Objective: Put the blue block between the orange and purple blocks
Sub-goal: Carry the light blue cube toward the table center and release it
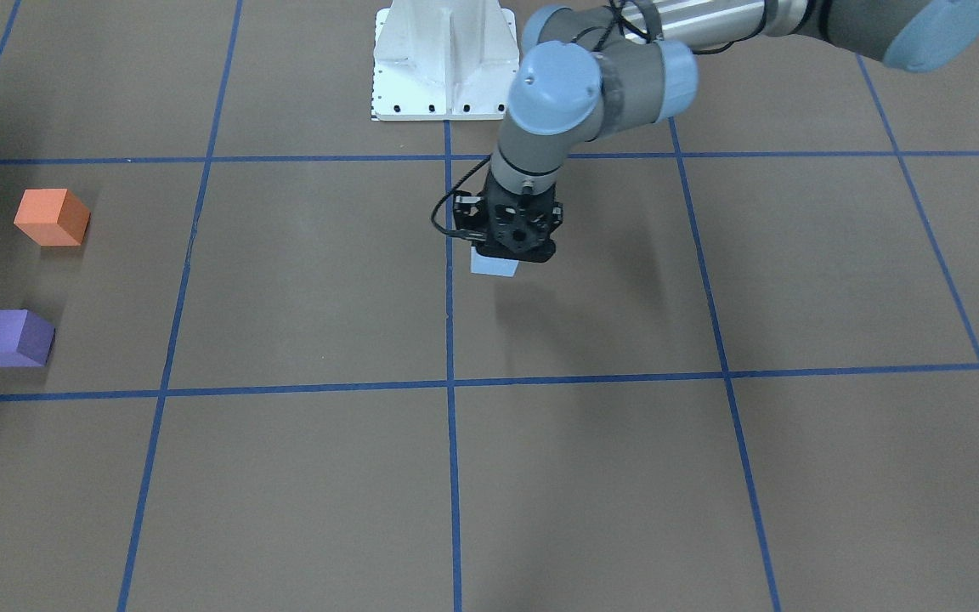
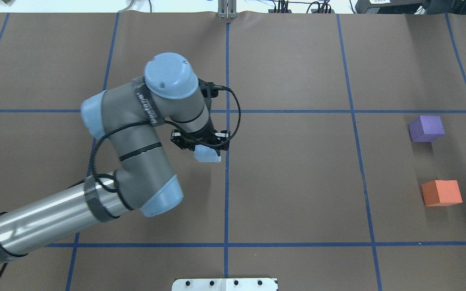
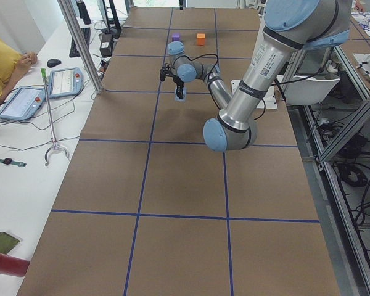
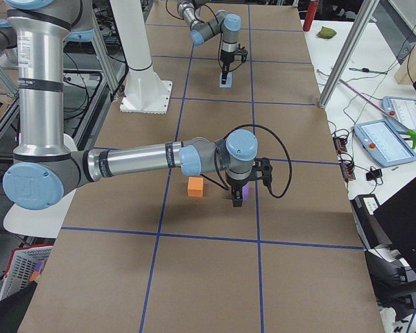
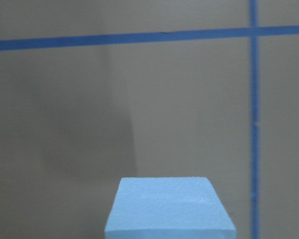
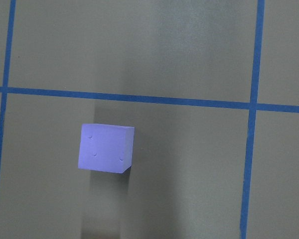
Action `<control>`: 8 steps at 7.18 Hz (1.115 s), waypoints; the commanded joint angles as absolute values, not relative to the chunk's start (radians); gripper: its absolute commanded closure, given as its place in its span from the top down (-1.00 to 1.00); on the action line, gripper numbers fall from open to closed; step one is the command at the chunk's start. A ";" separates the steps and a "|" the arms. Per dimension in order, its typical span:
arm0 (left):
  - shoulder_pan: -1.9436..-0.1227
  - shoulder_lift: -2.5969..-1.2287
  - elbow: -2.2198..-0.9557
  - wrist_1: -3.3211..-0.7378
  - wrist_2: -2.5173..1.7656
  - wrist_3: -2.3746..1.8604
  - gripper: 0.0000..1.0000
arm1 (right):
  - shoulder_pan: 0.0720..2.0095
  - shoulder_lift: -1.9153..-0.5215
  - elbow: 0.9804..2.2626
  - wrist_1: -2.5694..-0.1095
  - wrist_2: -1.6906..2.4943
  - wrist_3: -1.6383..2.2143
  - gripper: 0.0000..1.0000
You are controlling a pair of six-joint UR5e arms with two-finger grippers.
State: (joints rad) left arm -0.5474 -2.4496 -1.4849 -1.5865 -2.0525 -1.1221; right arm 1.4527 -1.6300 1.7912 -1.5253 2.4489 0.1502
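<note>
My left gripper (image 1: 502,255) is shut on the light blue block (image 1: 494,266) and holds it just above the table near the middle; it also shows in the overhead view (image 2: 206,150). The blue block (image 5: 169,209) fills the bottom of the left wrist view. The orange block (image 2: 441,192) and the purple block (image 2: 426,128) sit far to my right, a gap between them. My right gripper (image 4: 237,198) shows only in the exterior right view, over the purple block (image 4: 245,190); I cannot tell if it is open. The right wrist view looks down on the purple block (image 6: 105,148).
The brown table (image 2: 297,182) is marked into squares by blue tape lines. The white robot base (image 1: 445,59) stands at the near edge. An operator and tablets (image 3: 24,102) are on a side table beyond the far edge.
</note>
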 commanded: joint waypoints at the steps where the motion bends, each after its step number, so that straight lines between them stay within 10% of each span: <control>1: -0.439 -2.690 -1.205 -1.597 -1.906 -1.167 -1.00 | 1.453 -1.650 1.789 -1.476 2.450 0.150 1.00; 3: -0.410 -2.727 -1.136 -1.620 -1.875 -1.177 -0.73 | 1.437 -1.652 1.787 -1.474 2.451 0.153 1.00; 4: -0.405 -2.756 -1.108 -1.618 -1.875 -1.184 0.10 | 1.431 -1.652 1.787 -1.474 2.453 0.155 1.00; 5: -0.393 -2.760 -1.100 -1.618 -1.873 -1.192 0.51 | 1.431 -1.654 1.787 -1.474 2.460 0.155 1.00; 8: -0.382 -2.760 -1.101 -1.620 -1.818 -1.210 1.00 | 1.390 -1.651 1.787 -1.401 2.462 0.166 1.00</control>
